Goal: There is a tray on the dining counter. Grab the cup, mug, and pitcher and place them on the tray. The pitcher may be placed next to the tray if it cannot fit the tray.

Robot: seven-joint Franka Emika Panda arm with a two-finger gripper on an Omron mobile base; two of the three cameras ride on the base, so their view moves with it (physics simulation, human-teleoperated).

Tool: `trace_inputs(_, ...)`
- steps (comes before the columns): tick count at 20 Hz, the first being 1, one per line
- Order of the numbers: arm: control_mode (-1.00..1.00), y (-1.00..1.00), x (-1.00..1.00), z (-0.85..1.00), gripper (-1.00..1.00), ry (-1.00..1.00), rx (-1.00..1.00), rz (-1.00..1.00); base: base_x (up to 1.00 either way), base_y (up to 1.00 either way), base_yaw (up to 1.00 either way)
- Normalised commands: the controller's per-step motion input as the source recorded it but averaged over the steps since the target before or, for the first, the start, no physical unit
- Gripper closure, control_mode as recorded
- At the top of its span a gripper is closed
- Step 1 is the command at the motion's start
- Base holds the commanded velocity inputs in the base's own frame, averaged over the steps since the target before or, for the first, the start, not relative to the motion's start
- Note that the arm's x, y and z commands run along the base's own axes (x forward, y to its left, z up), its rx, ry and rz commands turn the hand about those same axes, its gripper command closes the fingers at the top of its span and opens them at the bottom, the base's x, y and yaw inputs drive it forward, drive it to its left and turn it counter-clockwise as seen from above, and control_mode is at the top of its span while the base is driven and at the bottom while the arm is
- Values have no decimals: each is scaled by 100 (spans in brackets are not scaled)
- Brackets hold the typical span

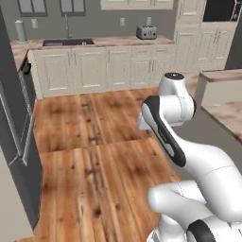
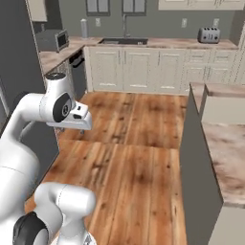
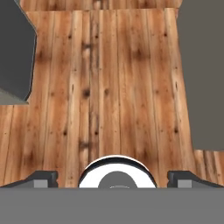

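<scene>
Here, nearest you, there is one white arm (image 1: 189,156), folded over the plank floor (image 1: 94,165). In the hand view you can count two fingers (image 3: 43,178), one tip at 7 o'clock and one at 5 o'clock. They stand wide apart with nothing between them, spread open over bare boards.

Next out, you have one dining counter (image 2: 225,158). Its marbled tabletop sits at 4 o'clock in the right base view, above a plain grey side wall. In the left base view the same tabletop shows as a thin strip at 3 o'clock. In both views a second, raised stretch of the stone lies just beyond the first.

Farthest off, along the back wall, there is one run of white cabinets (image 1: 94,66). It carries one sink (image 2: 124,41), one toaster (image 2: 209,34) and one upright grey cylinder (image 2: 84,27).

The right base view gives you a grey box appliance (image 2: 52,39) on the side counter at 10 o'clock. The left base view gives you a tall dark appliance (image 1: 14,142) at 9 o'clock and a dark built-in unit (image 1: 222,9) at 1 o'clock.
</scene>
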Motion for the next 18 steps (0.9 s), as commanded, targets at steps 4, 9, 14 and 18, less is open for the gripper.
trace_inputs(4,100,0,0,0,-100,0,0,0,100,-31,-7)
trace_inputs(9,100,0,0,0,-100,0,0,0,100,-27,-3)
trace_inputs(14,100,0,0,0,-100,0,0,0,100,-15,0)
trace_inputs(18,100,0,0,0,-100,0,0,0,100,0,0)
